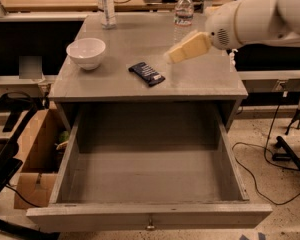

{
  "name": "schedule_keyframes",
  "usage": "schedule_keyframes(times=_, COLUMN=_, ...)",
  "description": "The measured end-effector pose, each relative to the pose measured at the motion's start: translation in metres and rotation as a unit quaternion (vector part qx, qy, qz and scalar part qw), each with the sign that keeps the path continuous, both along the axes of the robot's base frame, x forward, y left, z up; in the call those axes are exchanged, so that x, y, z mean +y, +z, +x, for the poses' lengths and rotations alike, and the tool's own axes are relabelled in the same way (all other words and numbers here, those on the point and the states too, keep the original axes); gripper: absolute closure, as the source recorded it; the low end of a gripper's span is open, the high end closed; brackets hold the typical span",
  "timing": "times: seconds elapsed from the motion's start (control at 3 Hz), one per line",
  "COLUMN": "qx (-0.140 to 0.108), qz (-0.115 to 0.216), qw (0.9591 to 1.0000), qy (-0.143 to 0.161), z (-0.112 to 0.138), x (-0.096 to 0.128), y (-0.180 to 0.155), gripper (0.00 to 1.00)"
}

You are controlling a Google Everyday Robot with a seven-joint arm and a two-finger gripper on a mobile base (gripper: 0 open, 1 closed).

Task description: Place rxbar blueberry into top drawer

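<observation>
Item, rxbar blueberry (146,73): a flat bar in a dark navy wrapper with pale lettering. It lies askew on the grey bench (210,81), near the middle of the top and a little back from the front edge, and we record nothing touching it. Item, top drawer (150,215): it is pulled out beneath the bench's front edge, with its plain grey floor and side walls in full view and a small metal knob (150,227) on the front panel. The bar is on the bench top, not in the drawer. Item, end effector (173,56): a pale yellow wedge on a white arm (255,19) that reaches in from the right of our view. It hangs above the bench to the right of the bar and apart from it, its tip slanting down toward the bar. We cannot tell whether it is released or clenched. Item, white bowl (86,53): upright, left of the bar and well apart from it. Items, two clear water bottles: one (106,4) stands at the back left of the bench and the other (183,14) at the back, behind the end effector. Item, cardboard box (37,154): on the floor, left of the drawer. Item, black cable (267,176): looped on the speckled floor to the right.
</observation>
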State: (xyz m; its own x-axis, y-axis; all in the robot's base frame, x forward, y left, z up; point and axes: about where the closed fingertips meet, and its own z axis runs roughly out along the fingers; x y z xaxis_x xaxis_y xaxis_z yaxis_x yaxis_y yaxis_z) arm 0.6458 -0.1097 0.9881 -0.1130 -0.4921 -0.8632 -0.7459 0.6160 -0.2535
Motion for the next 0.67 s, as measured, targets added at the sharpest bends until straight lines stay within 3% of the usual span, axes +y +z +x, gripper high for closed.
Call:
schedule_keyframes(times=0.33, qx=0.021, qz=0.033, qw=0.9989, qy=-0.027, z=0.0790, x=0.0455, y=-0.0653, gripper=0.00)
schedule_keyframes(times=0.67, qx=0.020, qz=0.033, qw=0.9989, qy=-0.027, z=0.0800, x=0.0469, y=-0.0651, gripper=0.00)
